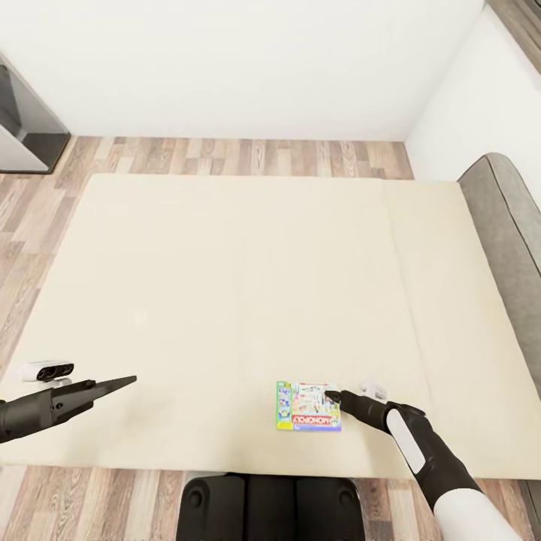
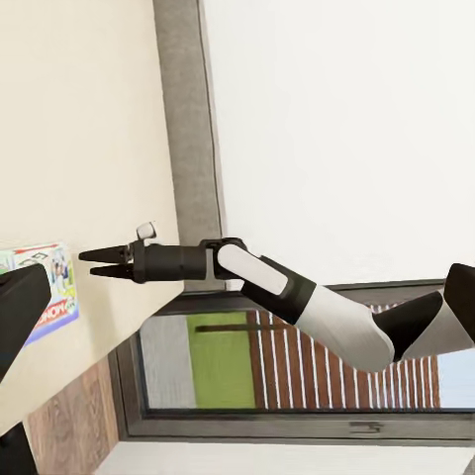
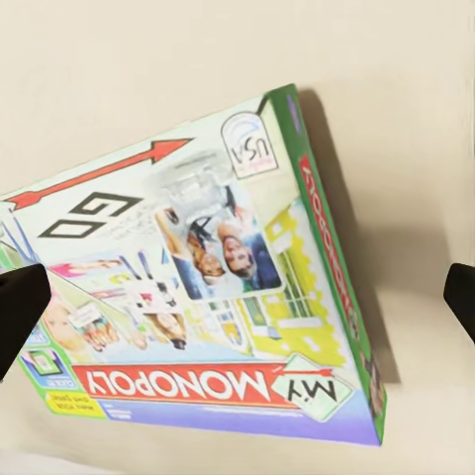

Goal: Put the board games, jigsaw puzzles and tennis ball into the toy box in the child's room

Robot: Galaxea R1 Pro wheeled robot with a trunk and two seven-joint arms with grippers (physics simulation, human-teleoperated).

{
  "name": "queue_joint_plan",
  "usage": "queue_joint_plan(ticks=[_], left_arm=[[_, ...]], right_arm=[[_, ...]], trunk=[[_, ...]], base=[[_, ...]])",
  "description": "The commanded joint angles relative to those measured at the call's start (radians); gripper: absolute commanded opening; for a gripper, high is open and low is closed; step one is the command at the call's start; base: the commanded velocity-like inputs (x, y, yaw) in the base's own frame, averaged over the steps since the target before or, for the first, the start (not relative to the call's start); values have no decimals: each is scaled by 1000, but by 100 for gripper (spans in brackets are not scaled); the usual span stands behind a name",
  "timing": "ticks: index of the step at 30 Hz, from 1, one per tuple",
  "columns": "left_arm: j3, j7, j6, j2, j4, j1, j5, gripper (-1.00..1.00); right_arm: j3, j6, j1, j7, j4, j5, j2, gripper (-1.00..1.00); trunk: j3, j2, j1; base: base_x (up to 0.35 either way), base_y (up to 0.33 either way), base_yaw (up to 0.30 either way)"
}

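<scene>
Left of the flat green-edged Monopoly board game box (image 1: 308, 406), near the large beige-covered bed's (image 1: 248, 285) front edge: left tool (image 1: 124, 382), spread wide open. At box's right edge: right tool (image 1: 331, 395); spread wide astride it in wrist view.

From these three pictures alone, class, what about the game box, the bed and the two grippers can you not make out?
- Game box: its far right corner sits under the right gripper in the head view; the left wrist view's edge cuts it off.
- Right gripper: the right wrist view's edges cut off its fingertips.
- Left gripper: too thin in the head view to tell open from shut; only the left wrist view shows it open.
- Bed: the head view's edge cuts off the headboard.
</scene>
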Motion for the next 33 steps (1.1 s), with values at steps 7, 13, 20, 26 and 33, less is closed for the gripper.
queue_joint_plan(ticks=[7, 13, 20, 26, 33], left_arm=[[0, -4, 11, 0, 0, 0, 0, 100], [-1, -4, 11, 0, 0, 0, 0, 100], [-2, -4, 11, 0, 0, 0, 0, 100], [-1, -4, 11, 0, 0, 0, 0, 100], [0, -4, 11, 0, 0, 0, -1, 100]], right_arm=[[-1, 5, 0, 2, -1, -2, -1, 100], [-1, 5, 0, 2, -1, -2, 1, 100], [-2, 5, -1, 2, -1, -2, 2, 100], [-2, 5, -3, 2, -10, -1, 4, 100], [-2, -14, -11, 2, -23, -1, 4, 100]], trunk=[[-13, -2, 0], [-23, -2, 0], [-34, -2, 0], [-44, -2, 0], [-56, -2, 0]], base=[[0, 0, 0], [0, 0, 0], [0, 0, 0], [0, 0, 0], [0, 0, 0]])
